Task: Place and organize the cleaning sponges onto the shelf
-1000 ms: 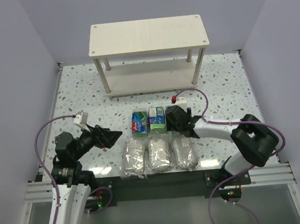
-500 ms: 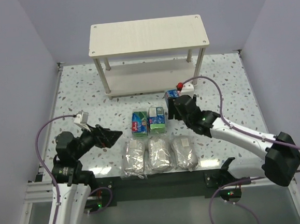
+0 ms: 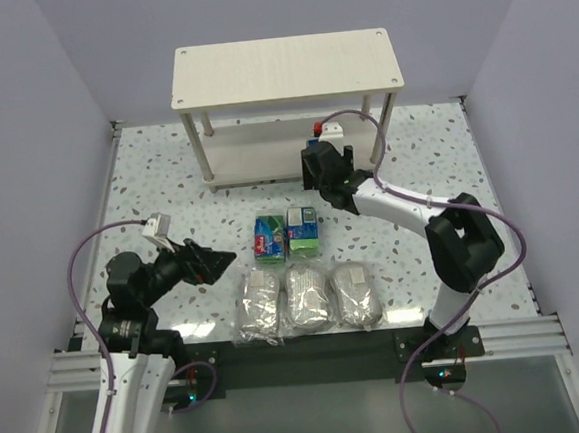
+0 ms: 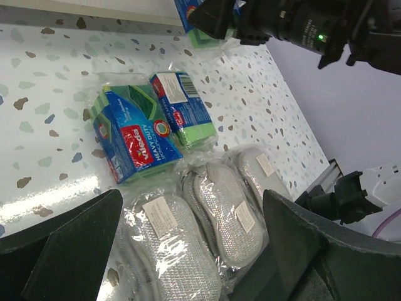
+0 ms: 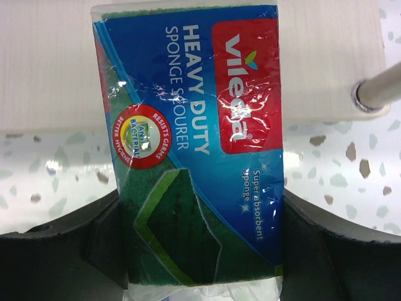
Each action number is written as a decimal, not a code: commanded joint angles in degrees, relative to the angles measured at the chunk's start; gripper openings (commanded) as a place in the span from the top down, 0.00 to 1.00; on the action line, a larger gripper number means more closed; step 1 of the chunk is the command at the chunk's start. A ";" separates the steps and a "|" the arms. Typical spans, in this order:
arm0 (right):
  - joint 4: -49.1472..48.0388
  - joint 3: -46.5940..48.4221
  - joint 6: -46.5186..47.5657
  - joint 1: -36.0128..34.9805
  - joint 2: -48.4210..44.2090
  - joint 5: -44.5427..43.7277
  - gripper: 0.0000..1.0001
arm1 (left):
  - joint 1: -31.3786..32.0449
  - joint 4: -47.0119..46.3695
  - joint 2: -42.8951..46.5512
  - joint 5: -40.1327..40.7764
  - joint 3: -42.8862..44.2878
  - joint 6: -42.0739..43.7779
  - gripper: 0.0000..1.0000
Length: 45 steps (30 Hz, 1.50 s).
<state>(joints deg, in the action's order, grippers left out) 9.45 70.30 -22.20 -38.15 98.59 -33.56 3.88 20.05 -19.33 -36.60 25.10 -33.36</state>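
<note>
From above, the right gripper (image 3: 318, 166) reaches out to the front edge of the shelf (image 3: 286, 68), level with its lower tier. What it carries is hidden under the wrist in this view. Well behind it, toward the arm bases, two printed packs (image 3: 285, 232) sit side by side on the table (image 3: 157, 187), and three grey bundles (image 3: 308, 297) lie in a row further back. The left gripper (image 3: 223, 264) hovers beside that row with nothing in it.

The left wrist view shows its jaws spread fully wide and empty, with the bundles directly below and the printed packs just ahead.

In the right wrist view, the right gripper (image 5: 200, 213) has a blue-and-green sponge pack (image 5: 194, 144) clamped between its fingers (image 5: 338, 244), the jaws held fairly wide by the pack's width. The lower tier's pale board lies directly ahead of the pack's far end, and a shelf leg (image 5: 376, 94) stands ahead to the right.

The step in hand looks like delivering the first pack. The next move probably calls for pushing forward over the board, clear of the leg, then releasing.
</note>
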 commanded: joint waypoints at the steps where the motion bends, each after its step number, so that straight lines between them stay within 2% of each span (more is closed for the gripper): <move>1: -8.74 4.84 2.85 1.67 2.83 -1.42 0.28 | 0.08 1.30 0.52 0.12 3.64 1.11 0.00; 9: -13.23 10.29 4.62 4.57 11.26 -0.10 0.27 | 0.07 2.53 0.52 0.39 4.69 1.64 0.00; 18: -15.78 13.63 5.76 6.42 15.76 -2.21 0.20 | -0.01 2.80 -0.09 0.57 4.69 1.90 0.00; 22: -18.06 12.49 6.02 6.95 15.59 -3.61 0.12 | 0.08 2.80 0.09 0.74 4.52 1.99 0.00; 29: -22.28 6.87 6.38 7.21 11.81 -2.21 0.09 | -0.01 1.66 0.26 0.57 2.67 1.46 0.00; 39: -29.40 -6.13 6.90 7.21 -1.11 0.95 0.01 | 0.08 1.13 0.79 1.27 1.88 1.37 0.00; 45: -23.79 -6.67 5.95 7.13 -4.97 1.83 0.01 | 0.08 1.30 0.61 1.27 1.88 1.28 0.00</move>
<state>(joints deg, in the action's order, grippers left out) -14.90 64.10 -15.81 -31.09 96.75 -32.58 3.88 22.28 -19.09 -35.46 27.24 -33.15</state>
